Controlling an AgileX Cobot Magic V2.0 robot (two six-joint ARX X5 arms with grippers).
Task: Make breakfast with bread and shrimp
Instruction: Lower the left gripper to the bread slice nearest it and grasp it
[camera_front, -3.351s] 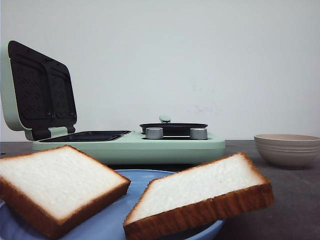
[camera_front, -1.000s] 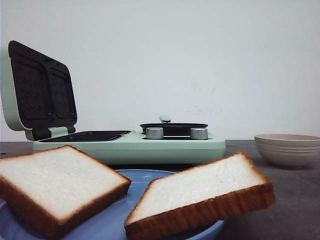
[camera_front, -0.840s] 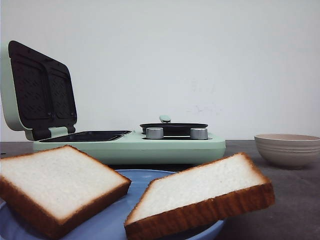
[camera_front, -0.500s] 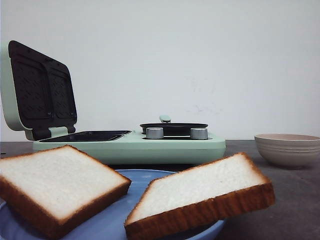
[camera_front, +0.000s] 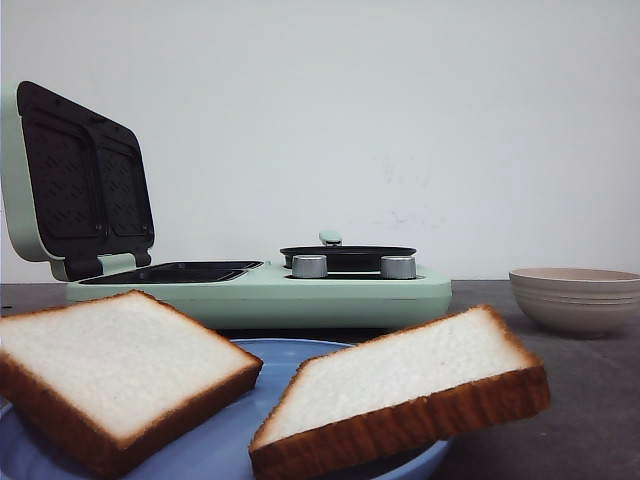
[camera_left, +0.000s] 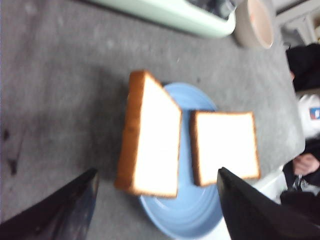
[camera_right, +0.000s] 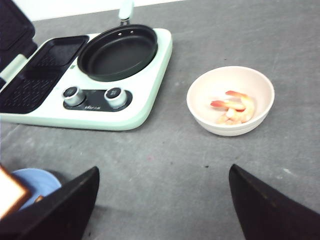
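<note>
While my left hand hangs spread and empty, I should straddle the nearer bread slice by its crusts, squeezing gently.

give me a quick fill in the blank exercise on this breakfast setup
1. The two slices of bread rest on a ____ plate.
2. The shrimp lie in a pale ____ on the table.
3. The sandwich press lid on the green cooker stands ____.
4. The black pan on the cooker is ____.

Missing words: blue; bowl; open; empty
</note>
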